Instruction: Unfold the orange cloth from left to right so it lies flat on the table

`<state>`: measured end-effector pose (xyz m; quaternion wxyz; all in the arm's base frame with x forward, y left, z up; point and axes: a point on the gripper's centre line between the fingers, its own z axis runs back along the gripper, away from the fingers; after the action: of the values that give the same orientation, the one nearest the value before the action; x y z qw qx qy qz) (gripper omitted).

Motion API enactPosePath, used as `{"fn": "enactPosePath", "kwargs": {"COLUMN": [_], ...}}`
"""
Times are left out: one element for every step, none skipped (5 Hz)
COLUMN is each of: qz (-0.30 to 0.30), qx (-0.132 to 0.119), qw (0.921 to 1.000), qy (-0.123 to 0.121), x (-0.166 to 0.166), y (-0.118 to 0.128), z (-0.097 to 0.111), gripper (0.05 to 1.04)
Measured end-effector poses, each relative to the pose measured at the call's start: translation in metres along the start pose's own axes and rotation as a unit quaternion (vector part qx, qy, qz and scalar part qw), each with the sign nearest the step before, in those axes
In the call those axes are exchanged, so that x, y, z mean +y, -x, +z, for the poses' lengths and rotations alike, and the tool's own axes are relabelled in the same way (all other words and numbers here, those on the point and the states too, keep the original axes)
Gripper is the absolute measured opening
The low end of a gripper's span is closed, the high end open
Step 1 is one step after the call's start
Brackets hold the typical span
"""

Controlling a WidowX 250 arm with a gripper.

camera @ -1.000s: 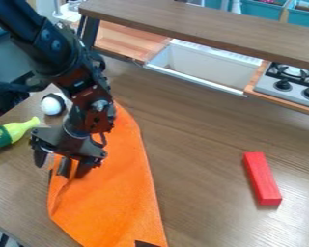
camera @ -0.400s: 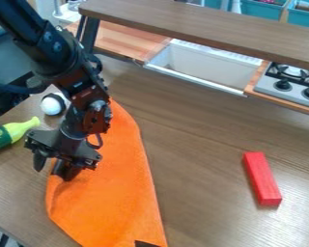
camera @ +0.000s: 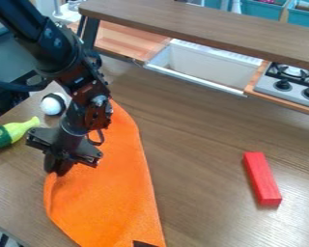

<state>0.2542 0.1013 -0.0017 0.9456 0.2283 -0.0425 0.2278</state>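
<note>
Orange cloth is seen spread on the wooden tabletop, mostly to the right of and below the fingers in the view; its upper part is partly covered by the arm. The black gripper is pointed down at the cloth's left edge. Fingers observed drawn close together; whether a fold is pinched between them cannot be told. A dark patch is noted at the cloth's near end, well apart from the fingers. Up and left of the fingers, a green and yellow bottle is laid on its side; beyond them, a white ball is noted. Red block is placed well to their right. Farther off, beyond the fingers, a white sink and stove are located.
</note>
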Motion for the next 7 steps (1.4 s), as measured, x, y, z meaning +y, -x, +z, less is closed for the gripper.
{"fn": "enactPosePath", "kwargs": {"qz": [0.003, 0.007, 0.004, 0.001, 0.002, 0.006, 0.006], "qx": [0.011, 0.015, 0.032, 0.032, 0.043, 0.059, 0.070], "qw": [0.9998, 0.9993, 0.9983, 0.9975, 0.9967, 0.9954, 0.9951], "qy": [0.013, 0.032, 0.049, 0.064, 0.069, 0.075, 0.070], "x": [0.002, 0.003, -0.004, -0.021, -0.041, -0.066, -0.101], "y": [-0.003, -0.007, -0.011, -0.023, -0.031, -0.042, -0.055], "z": [0.007, 0.024, 0.036, 0.059, 0.072, 0.088, 0.098], "gripper": [0.073, 0.061, 0.059, 0.059, 0.059, 0.059, 0.059]}}
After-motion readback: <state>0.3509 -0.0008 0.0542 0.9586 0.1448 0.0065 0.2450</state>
